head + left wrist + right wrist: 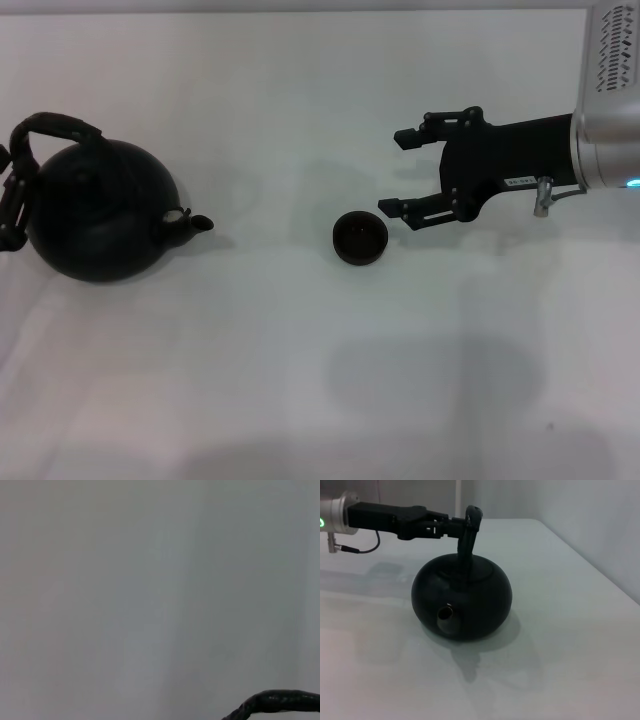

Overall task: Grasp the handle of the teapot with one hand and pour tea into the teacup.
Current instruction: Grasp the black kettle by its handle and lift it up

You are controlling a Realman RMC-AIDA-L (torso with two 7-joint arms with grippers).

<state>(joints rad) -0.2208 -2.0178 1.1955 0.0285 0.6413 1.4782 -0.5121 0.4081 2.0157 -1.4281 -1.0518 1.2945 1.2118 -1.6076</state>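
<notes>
The teapot (100,215) stands by the worktop's (300,380) left edge, the left gripper (465,524) clamped on its handle (55,128); the right gripper (400,172) gapes empty beside the teacup (360,238)

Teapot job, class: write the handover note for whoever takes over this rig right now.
Left hand: at the handle near the table's left edge; it is closed on the handle.
Right hand: open, empty, just right of the teacup.
Teapot: sitting upright on the table, spout facing the teacup, a wide gap between them.
Done: left hand brought to the handle.
Left: lift, carry to the teacup, tilt and pour.
</notes>
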